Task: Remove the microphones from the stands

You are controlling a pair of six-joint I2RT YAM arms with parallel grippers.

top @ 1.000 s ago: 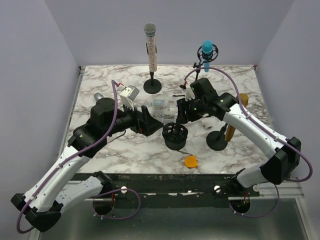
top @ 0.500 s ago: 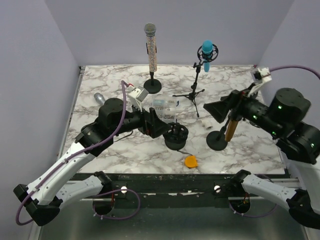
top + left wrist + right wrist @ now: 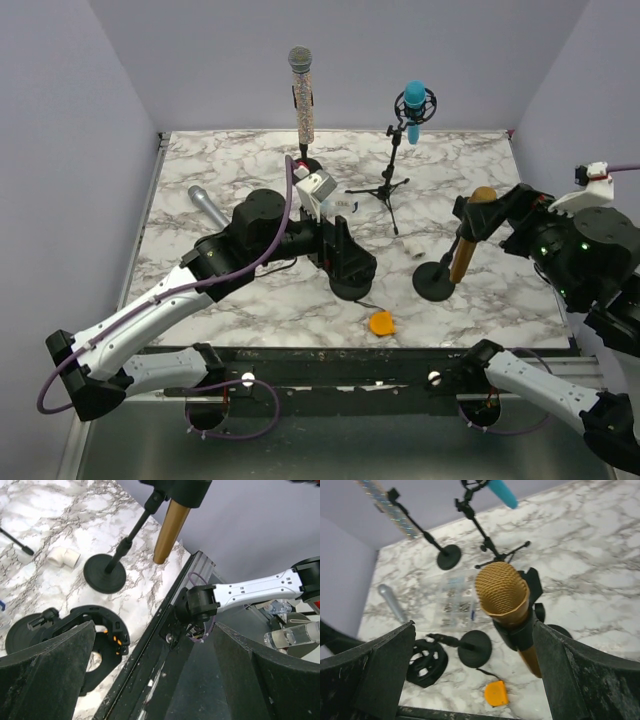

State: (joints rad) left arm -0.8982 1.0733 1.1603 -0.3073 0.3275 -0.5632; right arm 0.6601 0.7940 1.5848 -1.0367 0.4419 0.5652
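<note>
A gold microphone stands tilted in the black clip of a round-based stand at the right of the table. My right gripper is open beside its mesh head. In the right wrist view the head and the clip sit between the fingers, nearer the right one, and neither pad touches it. My left gripper hangs open over the table's middle with nothing in it. The left wrist view shows the gold body and the stand base ahead.
A black shock mount lies under the left gripper, with an orange tag near the front edge. A glitter microphone and a blue one on a tripod stand at the back. A silver microphone lies left.
My right arm swung from the table's middle out to the right and came up to the gold microphone with its jaws opened. My left arm reached right, over the shock mount.
</note>
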